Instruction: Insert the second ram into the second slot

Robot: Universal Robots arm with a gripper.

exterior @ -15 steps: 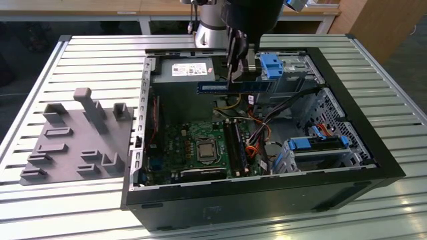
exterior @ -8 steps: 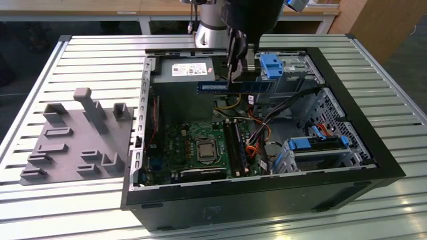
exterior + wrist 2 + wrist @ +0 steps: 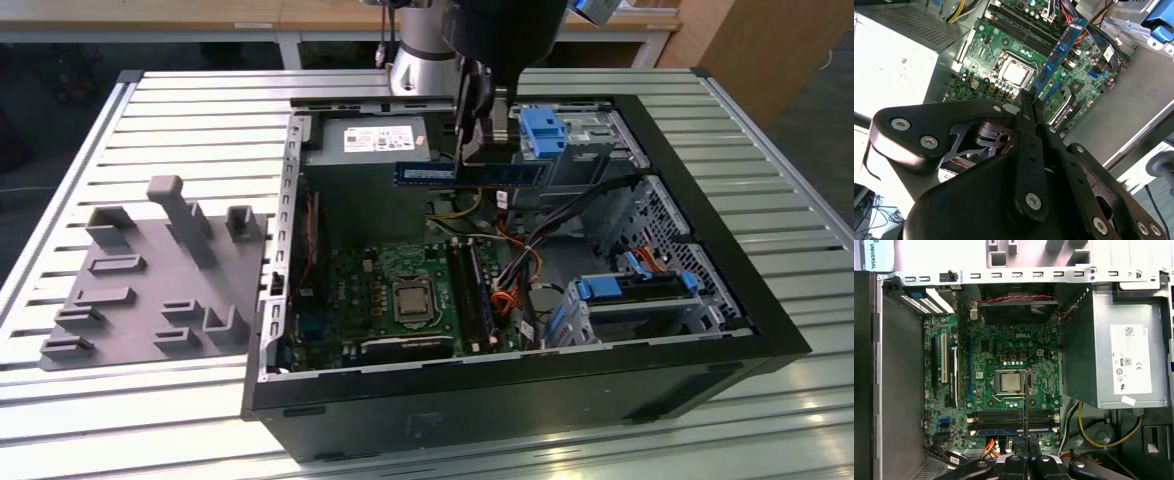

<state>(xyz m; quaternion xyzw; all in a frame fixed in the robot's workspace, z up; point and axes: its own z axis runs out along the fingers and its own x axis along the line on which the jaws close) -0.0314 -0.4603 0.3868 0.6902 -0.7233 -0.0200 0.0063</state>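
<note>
My gripper [image 3: 483, 158] is shut on the second ram [image 3: 467, 173], a long dark blue stick held level in the air above the open computer case [image 3: 747, 300]. In the second wrist view the ram [image 3: 1060, 54] sticks out from the gripper [image 3: 1029, 97] over the green motherboard [image 3: 979, 70]. In the first wrist view the ram [image 3: 1026, 405] appears edge-on as a thin dark line crossing the row of memory slots [image 3: 1004, 419], well above them. One slot [image 3: 999, 431] shows a blue strip along its length. The slots [image 3: 467, 285] lie next to the processor socket [image 3: 407, 298].
A grey power supply [image 3: 367, 140] fills the case's far corner. Blue drive-bay tabs [image 3: 541, 130] and a drive cage [image 3: 627, 290] stand at the exterior view's right, with loose cables [image 3: 521, 255] between. A grey fixture plate with posts [image 3: 147, 290] lies on the slatted table at the exterior view's left.
</note>
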